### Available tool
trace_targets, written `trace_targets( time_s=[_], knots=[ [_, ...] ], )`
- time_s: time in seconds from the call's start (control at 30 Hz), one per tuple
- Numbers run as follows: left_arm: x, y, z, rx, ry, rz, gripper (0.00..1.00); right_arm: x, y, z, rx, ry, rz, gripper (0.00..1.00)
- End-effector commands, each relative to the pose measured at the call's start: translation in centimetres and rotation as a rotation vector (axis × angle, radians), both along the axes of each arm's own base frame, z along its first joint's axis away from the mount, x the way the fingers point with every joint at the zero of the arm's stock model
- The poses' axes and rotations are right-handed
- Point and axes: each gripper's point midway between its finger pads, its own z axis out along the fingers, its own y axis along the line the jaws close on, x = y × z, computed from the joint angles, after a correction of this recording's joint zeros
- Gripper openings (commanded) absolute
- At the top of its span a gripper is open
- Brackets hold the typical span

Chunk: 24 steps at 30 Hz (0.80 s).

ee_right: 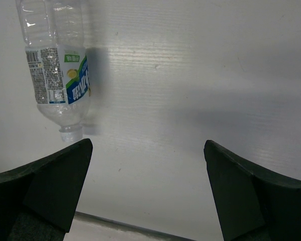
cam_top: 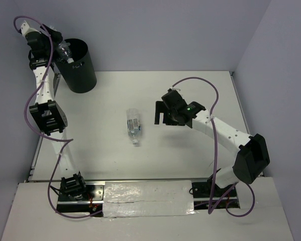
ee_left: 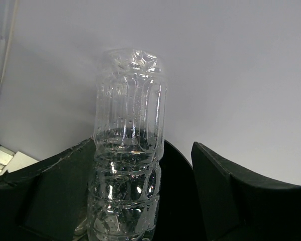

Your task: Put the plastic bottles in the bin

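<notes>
Left tool (ee_left: pixel 142 145) above bin (cam_top: pixel 82 80), jaws slack around clear bottle (ee_left: pixel 127 150); let it drop clear inside before retreating. Right tool (ee_right: pixel 147 145) released, empty. 1 labelled bottle (cam_top: pixel 133 126) lies on table (cam_top: pixel 190 90).

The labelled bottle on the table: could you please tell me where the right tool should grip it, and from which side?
Probably best at the labelled middle of the bottle, from straight above. It lies flat with its length running near to far, so the open right tool can close across its narrow width.
</notes>
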Motion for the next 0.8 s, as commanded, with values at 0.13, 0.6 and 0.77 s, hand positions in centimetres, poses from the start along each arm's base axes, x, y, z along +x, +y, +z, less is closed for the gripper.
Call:
trace_targets(
  time_s=[0.13,0.6,0.77],
  knots=[
    [0.3,0.1,1.8,0.050,-0.066,-0.001,0.88,0.6,1.0,1.2,0.019,-0.024,0.018,1.00],
    [1.2,-0.6,-1.1,0.069,-0.009,-0.017,0.86,0.7,1.3,1.0,0.028,-0.018,0.023,1.00],
    [0.9,-0.8,0.0,0.081,-0.023,-0.019,0.65,0.7,1.4,1.0,0.031,-0.016,0.024,1.00]
  ],
)
